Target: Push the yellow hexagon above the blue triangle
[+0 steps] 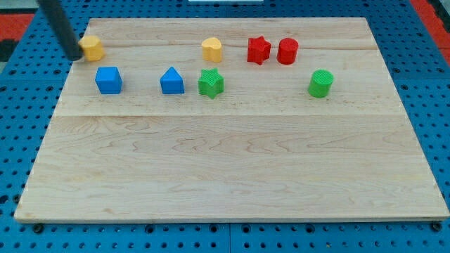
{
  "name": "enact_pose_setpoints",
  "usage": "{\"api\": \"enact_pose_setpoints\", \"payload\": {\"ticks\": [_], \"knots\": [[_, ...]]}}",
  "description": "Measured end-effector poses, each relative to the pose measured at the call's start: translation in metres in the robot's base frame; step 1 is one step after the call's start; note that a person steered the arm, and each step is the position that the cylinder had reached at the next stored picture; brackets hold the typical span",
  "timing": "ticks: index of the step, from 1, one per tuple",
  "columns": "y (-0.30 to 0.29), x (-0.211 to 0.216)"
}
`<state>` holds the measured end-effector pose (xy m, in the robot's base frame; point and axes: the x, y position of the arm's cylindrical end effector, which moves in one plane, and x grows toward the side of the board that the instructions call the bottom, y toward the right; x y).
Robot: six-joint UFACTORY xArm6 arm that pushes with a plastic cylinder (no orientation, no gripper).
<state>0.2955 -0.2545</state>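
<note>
1. Board (232, 183) of pale wood fills nearly the whole view on a blue pegged surface; every block sits in its upper part.
2. Blocks in order of bulk look much alike: blue cube (108, 80), blue triangle (171, 81), green star (210, 83), green cylinder (320, 83), red star (258, 50), red cylinder (287, 51), yellow heart (211, 49).
3. Yellow hexagon (92, 48) lies at the view's top left, well apart from the blue triangle, so I judge the push barely begun; the whole run toward the view's right is left.
4. My tip (76, 56) touches the hexagon's left side. I carry no jaws, only a rod, so nothing is pinched.
</note>
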Motion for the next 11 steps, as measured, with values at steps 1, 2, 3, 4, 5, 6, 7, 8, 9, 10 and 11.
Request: {"api": "enact_pose_setpoints", "payload": {"ticks": [1, 2, 3, 4, 5, 6, 7, 8, 9, 10, 11], "knots": [[0.029, -0.029], [0.001, -0.051], [0.039, -0.063], [0.06, -0.05], [0.062, -0.064], [0.08, -0.065], [0.084, -0.052], [0.091, -0.041], [0.063, -0.049], [0.052, -0.035], [0.057, -0.005]]}}
